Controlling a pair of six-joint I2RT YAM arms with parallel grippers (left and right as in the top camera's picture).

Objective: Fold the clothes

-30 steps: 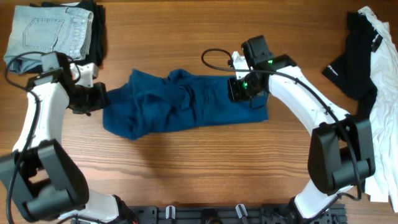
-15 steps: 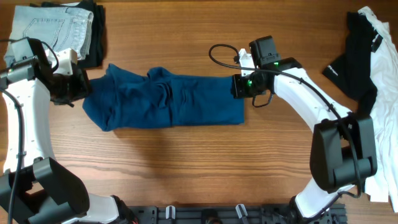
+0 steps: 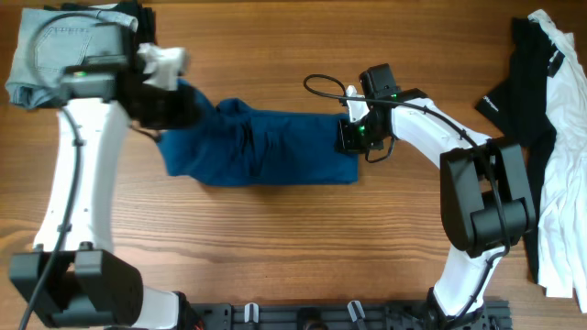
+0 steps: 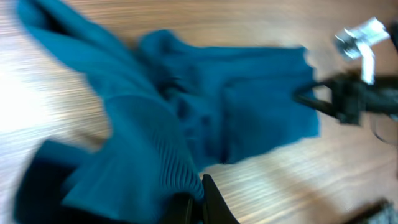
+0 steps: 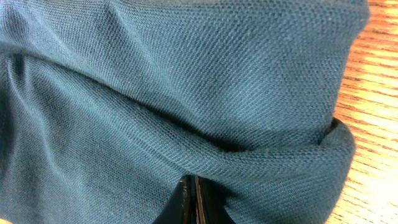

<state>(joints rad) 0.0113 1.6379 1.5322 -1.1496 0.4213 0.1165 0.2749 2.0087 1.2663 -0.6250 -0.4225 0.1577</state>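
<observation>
You work on a brown wooden table whose grain runs left to right. A black rail lines its near edge. The light is soft and even.

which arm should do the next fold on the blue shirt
Left, probably. The left hand grips one end of the blue shirt, apparently raised off the table, free to swing over. The right hand pinches the opposite edge down at the table, better as an anchor.
</observation>
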